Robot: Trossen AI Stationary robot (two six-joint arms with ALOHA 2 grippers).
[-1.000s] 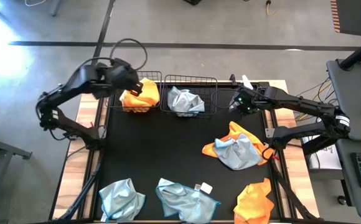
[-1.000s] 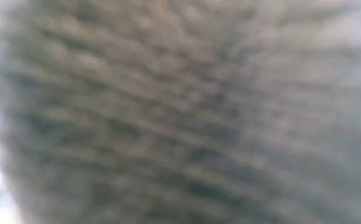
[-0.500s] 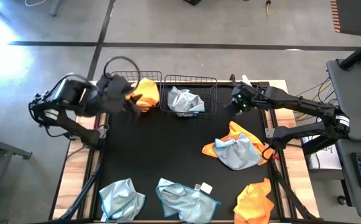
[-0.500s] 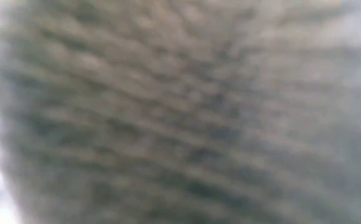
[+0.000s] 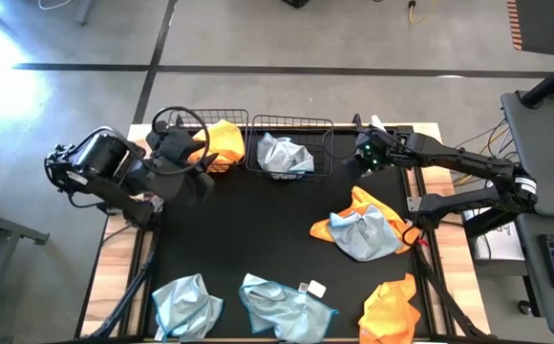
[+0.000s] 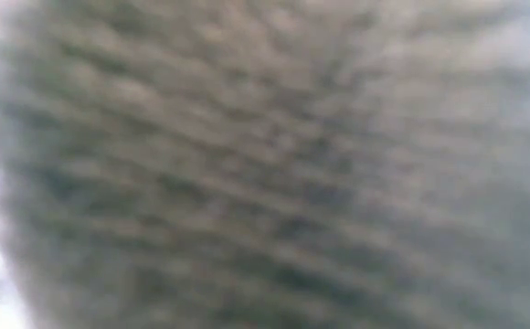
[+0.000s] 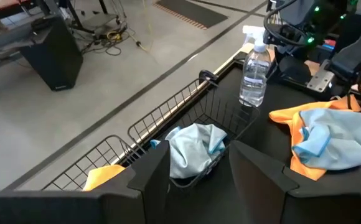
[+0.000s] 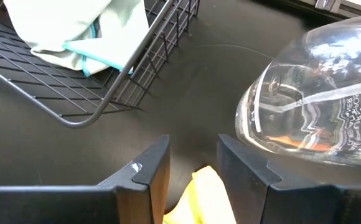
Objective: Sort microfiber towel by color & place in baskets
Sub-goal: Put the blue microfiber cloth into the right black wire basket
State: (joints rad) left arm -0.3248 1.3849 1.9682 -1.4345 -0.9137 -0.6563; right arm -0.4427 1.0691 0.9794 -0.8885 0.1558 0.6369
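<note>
towels sorted into two wire baskets

left gripper (image 5: 198, 164) hangs beside the left basket (image 5: 227, 118), fingers spread and empty. an orange towel (image 5: 222, 143) lies in that basket, a blue-grey towel (image 5: 284, 155) in the right basket (image 5: 301, 122). right gripper (image 5: 362, 158) sits by a clear spray bottle (image 8: 317, 118), fingers (image 8: 149, 167) apart, holding nothing. print on the bottle is unreadable. more towels (image 5: 361, 227) lie loose on the black table (image 5: 258, 220).
</note>
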